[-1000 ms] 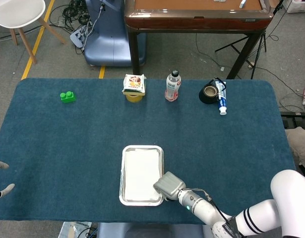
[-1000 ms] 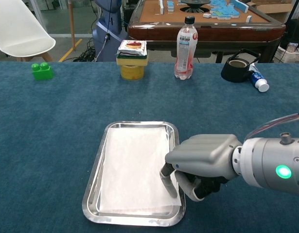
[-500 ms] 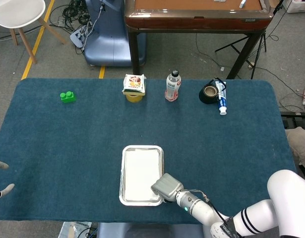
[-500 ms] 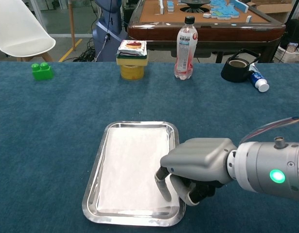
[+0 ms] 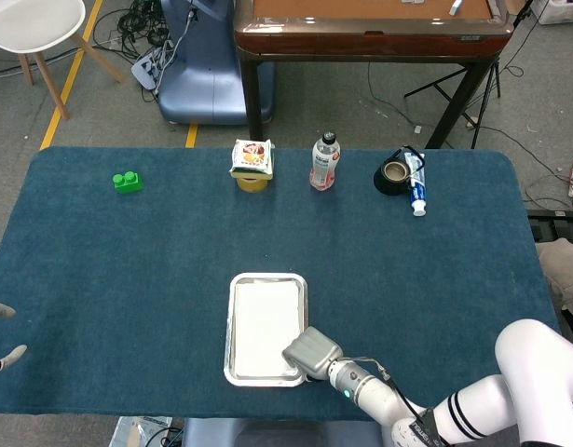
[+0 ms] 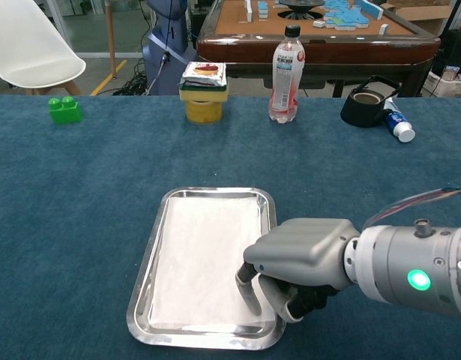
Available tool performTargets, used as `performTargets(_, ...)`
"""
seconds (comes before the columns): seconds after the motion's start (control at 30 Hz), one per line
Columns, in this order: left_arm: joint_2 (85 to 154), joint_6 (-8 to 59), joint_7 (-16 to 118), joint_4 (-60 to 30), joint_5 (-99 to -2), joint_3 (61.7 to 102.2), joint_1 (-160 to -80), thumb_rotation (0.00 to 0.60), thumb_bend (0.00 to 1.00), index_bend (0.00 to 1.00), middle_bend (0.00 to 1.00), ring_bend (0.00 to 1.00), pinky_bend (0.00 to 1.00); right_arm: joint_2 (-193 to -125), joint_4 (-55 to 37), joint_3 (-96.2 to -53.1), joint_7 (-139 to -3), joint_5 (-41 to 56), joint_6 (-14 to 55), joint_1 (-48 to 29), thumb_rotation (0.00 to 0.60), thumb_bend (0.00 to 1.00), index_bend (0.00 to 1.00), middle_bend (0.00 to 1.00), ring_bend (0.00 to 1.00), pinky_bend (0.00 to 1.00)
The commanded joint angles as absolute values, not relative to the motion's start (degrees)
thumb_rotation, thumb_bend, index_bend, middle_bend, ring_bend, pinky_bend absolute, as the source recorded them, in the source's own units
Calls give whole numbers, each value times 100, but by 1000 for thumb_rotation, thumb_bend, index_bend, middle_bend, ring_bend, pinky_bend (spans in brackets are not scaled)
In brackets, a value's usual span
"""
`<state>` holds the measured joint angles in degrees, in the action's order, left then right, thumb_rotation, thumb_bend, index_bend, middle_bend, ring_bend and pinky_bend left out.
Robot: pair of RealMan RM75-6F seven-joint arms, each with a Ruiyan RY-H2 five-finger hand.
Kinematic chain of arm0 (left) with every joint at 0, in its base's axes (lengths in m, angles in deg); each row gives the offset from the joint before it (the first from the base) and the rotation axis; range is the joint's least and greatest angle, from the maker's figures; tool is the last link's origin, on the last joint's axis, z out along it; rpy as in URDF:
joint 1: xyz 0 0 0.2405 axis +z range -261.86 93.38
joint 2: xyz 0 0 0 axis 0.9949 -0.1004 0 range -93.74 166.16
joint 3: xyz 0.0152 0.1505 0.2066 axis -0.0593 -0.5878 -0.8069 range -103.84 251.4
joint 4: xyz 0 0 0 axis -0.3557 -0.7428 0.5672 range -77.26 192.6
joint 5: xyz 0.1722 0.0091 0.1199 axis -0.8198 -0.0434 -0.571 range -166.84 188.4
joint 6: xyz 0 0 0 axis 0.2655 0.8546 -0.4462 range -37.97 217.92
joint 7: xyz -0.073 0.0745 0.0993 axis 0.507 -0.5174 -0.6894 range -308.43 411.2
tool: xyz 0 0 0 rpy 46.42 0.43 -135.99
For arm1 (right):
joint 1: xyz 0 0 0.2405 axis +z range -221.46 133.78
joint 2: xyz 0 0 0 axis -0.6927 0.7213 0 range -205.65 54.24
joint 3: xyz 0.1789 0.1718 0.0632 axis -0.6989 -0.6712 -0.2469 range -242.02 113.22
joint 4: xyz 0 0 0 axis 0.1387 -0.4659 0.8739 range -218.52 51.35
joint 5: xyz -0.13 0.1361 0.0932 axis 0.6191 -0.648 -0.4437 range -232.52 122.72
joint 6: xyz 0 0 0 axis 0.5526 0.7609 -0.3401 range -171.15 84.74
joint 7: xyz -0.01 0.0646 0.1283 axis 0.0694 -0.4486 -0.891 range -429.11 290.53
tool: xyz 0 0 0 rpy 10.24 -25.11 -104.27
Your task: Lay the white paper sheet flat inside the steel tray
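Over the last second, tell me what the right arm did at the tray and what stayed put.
The right robot hand moved slightly left, inward over the steel tray's right rim by its near right corner, fingertips dragging down over the white paper sheet there. Nothing was picked up or released. The sheet stays inside the tray, the tray has not shifted, and the left robot hand stays idle at the table's left edge.
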<state>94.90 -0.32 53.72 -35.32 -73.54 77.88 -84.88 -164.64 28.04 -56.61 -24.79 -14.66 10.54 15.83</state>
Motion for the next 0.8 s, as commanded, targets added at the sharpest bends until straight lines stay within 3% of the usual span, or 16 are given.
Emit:
performTargets(0.03,9491,-32,5369,-3531,-7354,7788,-8489,600,11,430,382,317,472,-16481,2791,-5659,-2473,-1479,1058,1589,600,1000,434,1000,1000,1000)
performTargets(0.8,9470,-55,5405,-3537,-7347,7798,-8475,600,12,430,382,317,472,-16736,2678,-5773,-2619,-1500,1129,1534,600,1000,433,1000,1000,1000)
